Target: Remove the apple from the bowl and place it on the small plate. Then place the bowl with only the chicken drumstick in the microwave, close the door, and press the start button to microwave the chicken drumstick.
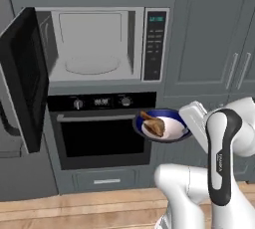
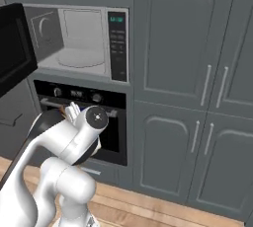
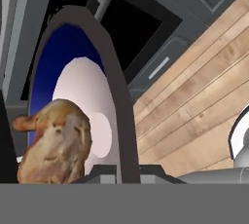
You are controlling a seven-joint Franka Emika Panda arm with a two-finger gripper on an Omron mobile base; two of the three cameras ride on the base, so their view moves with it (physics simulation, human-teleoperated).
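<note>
The bowl [image 1: 172,134], dark grey outside and blue inside with a white bottom, hangs in the air in front of the black oven, below and right of the microwave [image 1: 89,44]. My gripper [image 1: 186,130] is shut on its right rim. The chicken drumstick [image 1: 153,123] lies alone in the bowl. In the hand view the bowl's rim [image 3: 114,96] runs up the middle, with the drumstick [image 3: 56,145] at the lower left. The microwave's door [image 1: 22,73] is swung wide open to the left, and its cavity holds a glass turntable [image 1: 92,64]. The apple and the small plate are out of view.
The black control strip [image 1: 154,44] with a teal display sits right of the cavity. The knobbed oven [image 1: 102,138] is directly under the microwave. Tall grey cabinet doors [image 2: 197,73] stand to the right. A wooden floor [image 3: 194,101] lies below.
</note>
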